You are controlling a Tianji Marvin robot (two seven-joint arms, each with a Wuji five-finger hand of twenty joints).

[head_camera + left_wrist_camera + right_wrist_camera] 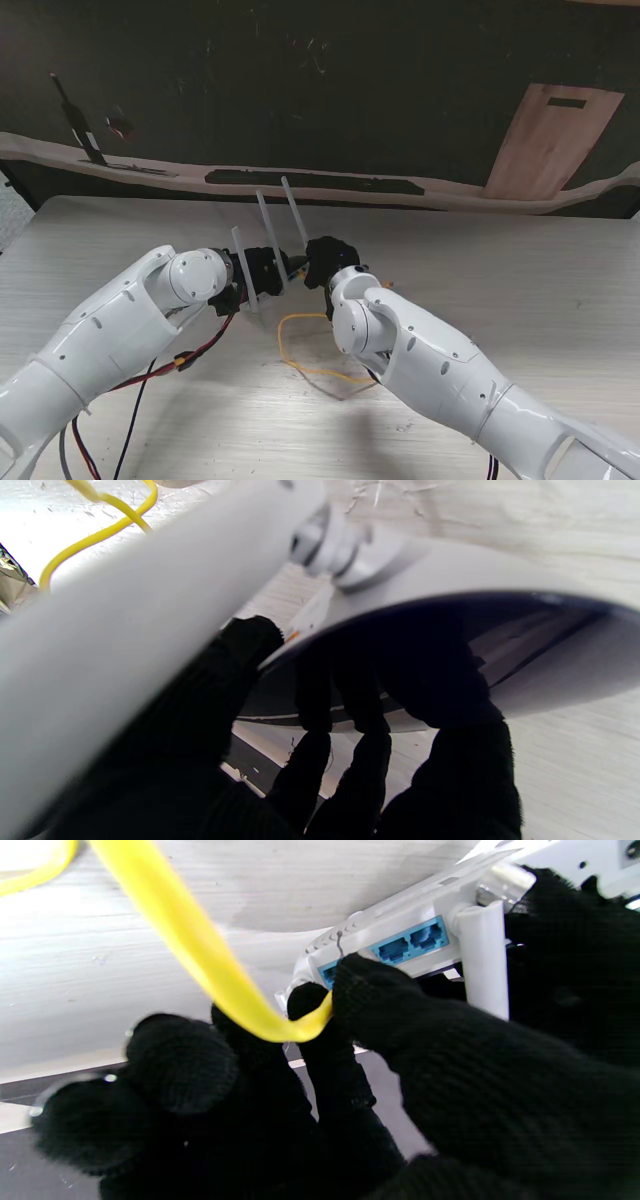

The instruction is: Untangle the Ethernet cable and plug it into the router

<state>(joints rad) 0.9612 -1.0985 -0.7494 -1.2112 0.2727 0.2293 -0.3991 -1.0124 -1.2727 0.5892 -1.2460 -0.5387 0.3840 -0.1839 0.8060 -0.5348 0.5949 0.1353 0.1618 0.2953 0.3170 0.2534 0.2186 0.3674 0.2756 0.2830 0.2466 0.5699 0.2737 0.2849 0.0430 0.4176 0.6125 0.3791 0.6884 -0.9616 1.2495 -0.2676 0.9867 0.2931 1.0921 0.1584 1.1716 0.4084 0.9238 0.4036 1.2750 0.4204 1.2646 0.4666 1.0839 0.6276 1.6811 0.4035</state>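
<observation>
A white router (pixel 268 228) with upright antennas stands mid-table, its body mostly hidden by both black-gloved hands. My left hand (pixel 264 268) is shut on the router; the left wrist view shows its fingers (pixel 350 720) curled around the router's edge (pixel 500 570), with one blurred antenna (pixel 125 610) close by. My right hand (pixel 327 258) is shut on the yellow Ethernet cable (pixel 200 950), pinching its end right at the row of blue ports (pixel 410 942). The plug itself is hidden by the fingertips (pixel 360 990). The rest of the cable (pixel 300 345) lies in a loose loop nearer to me.
Red and black arm wires (pixel 190 360) hang under my left forearm. A wooden board (pixel 550 140) leans at the back right, and a dark strip (pixel 310 180) runs along the table's far edge. Pale wooden table top (pixel 520 270) stretches to both sides.
</observation>
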